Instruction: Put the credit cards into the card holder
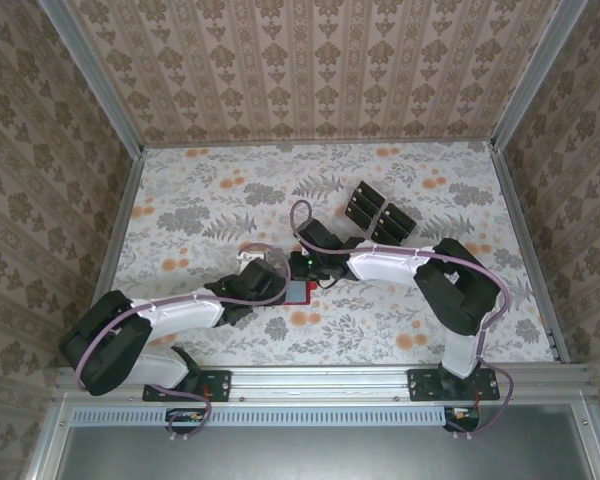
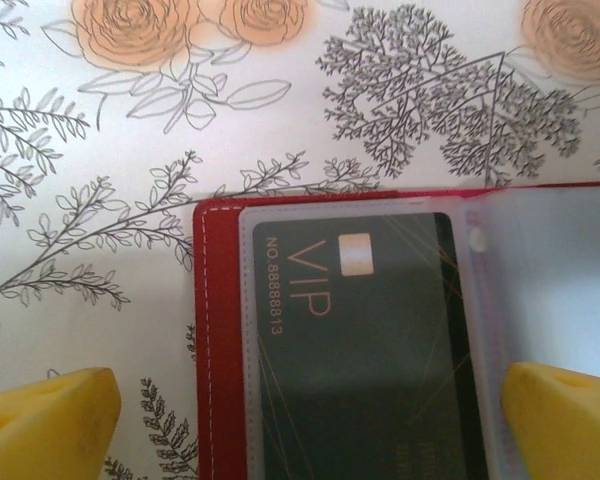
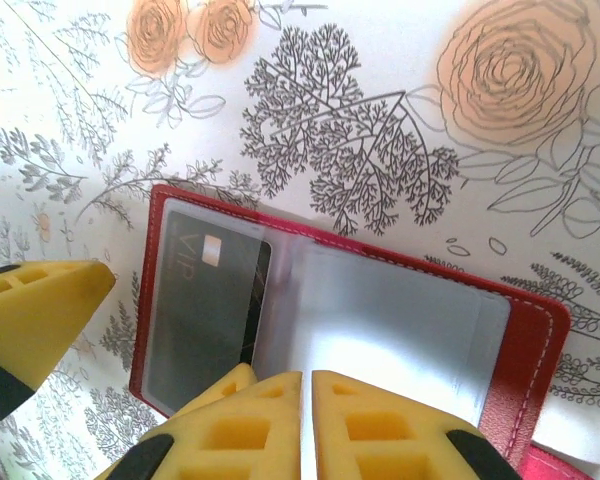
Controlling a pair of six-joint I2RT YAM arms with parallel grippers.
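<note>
Nearest the bases, the left jaws are held wide open astride the card holder (image 1: 298,291), which is laid open on the table (image 1: 210,200) between both arms, likely to be steadied. The right jaws are closed over its clear sleeves; whether a sleeve is pinched cannot be told. One card (image 2: 360,350) is seated inside. Farther back, the other credit cards (image 1: 378,212) are grouped, well apart.
</note>
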